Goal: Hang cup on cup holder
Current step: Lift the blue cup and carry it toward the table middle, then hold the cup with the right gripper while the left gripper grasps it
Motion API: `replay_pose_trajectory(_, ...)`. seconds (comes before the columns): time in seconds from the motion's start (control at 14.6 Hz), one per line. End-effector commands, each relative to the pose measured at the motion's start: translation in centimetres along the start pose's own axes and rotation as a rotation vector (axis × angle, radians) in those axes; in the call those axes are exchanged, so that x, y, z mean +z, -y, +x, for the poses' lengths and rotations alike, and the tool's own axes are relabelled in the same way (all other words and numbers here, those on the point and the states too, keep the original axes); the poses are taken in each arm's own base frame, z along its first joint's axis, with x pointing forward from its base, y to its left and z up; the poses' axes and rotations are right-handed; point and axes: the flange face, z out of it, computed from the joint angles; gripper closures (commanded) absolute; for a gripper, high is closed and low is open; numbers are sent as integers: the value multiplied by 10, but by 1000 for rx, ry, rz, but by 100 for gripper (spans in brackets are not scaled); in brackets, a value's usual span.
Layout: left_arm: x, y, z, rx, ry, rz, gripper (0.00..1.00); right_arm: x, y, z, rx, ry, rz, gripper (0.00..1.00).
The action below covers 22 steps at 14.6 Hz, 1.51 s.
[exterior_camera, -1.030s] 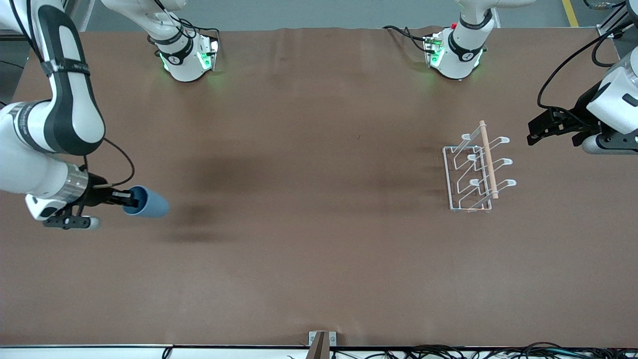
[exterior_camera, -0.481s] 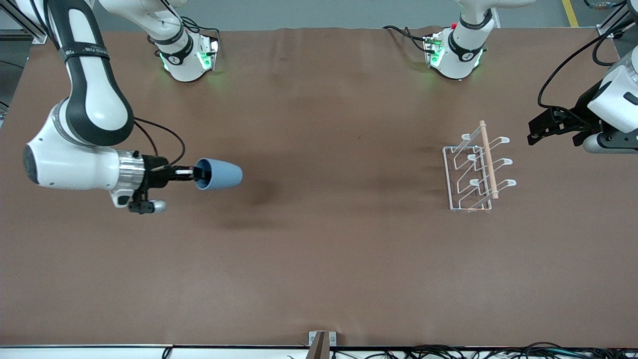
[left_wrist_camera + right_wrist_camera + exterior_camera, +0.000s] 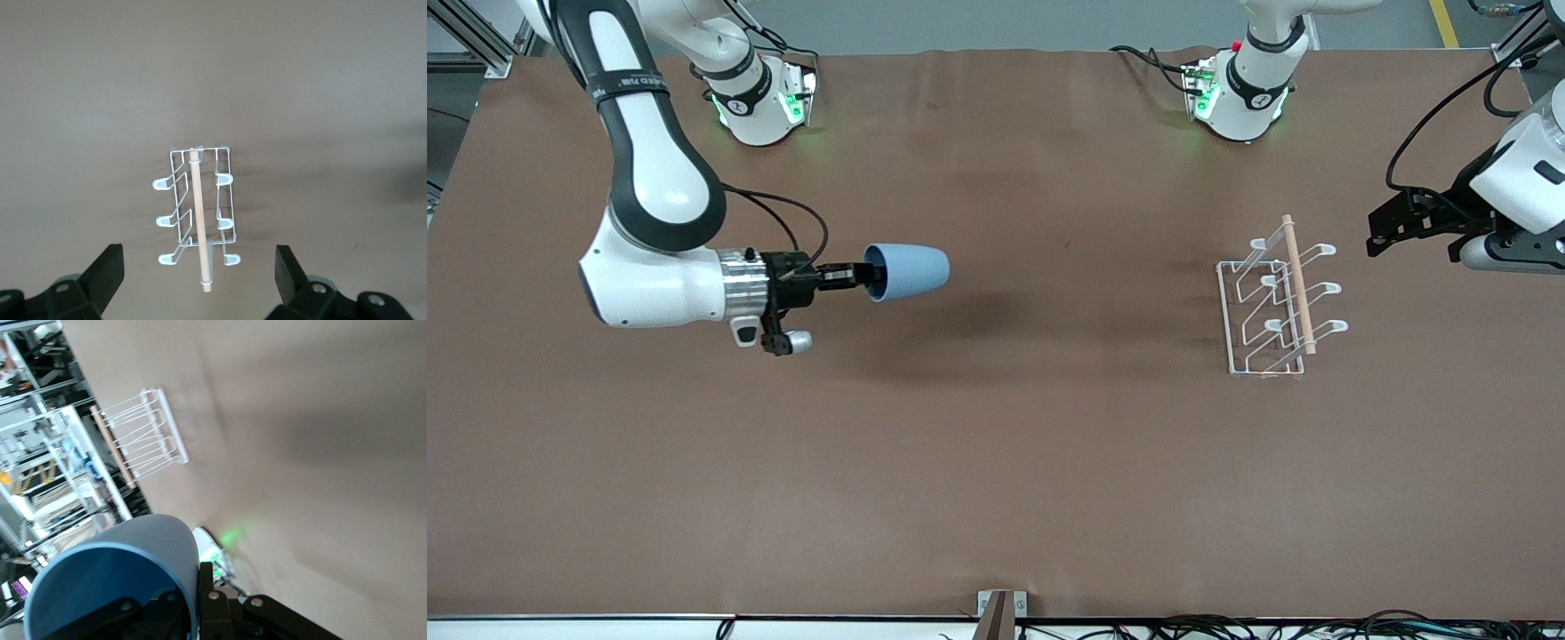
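Observation:
My right gripper (image 3: 864,276) is shut on the rim of the light-blue cup (image 3: 909,272) and holds it on its side in the air over the middle of the table, its closed end toward the left arm's end. In the right wrist view the cup's open mouth (image 3: 113,587) fills the corner, one finger inside and one outside the wall. The white wire cup holder (image 3: 1276,298) with its wooden rod stands on the table toward the left arm's end; it also shows in the left wrist view (image 3: 199,210) and the right wrist view (image 3: 140,437). My left gripper (image 3: 1376,235) waits open and empty in the air beside the holder.
The brown table (image 3: 996,462) carries nothing else. Both arm bases (image 3: 760,102) stand along its edge farthest from the front camera. Cables lie along the nearest edge (image 3: 1227,627).
My right arm has carried the cup from the right arm's end toward the table's middle, closer to the holder. The left arm has stayed still.

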Motion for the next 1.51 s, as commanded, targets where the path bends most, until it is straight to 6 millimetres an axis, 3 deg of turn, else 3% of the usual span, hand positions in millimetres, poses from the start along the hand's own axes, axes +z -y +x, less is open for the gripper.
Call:
replay_pose_trajectory(0.0,-8,-4,-2,225,-12,8,0,40,4,-3,39,56,103,100)
replay_pose_trajectory(0.14,-9,-13,-2,431,-20,-19,0,60,6,-7,56,132,162,100)
replay_pose_trajectory(0.27,-9,-37,-2,558,-24,-37,0,73,2,-5,62,180,208,100)
replay_pose_trajectory(0.62,-1,-123,-6,931,-15,-55,0,97,10,-15,50,213,192,100)
replay_pose_trajectory(0.96,34,-226,-15,1050,18,-227,0,109,18,-17,55,208,231,100)
replay_pose_trajectory(1.44,81,-348,-32,1060,20,-341,0,111,18,-18,56,209,232,99)
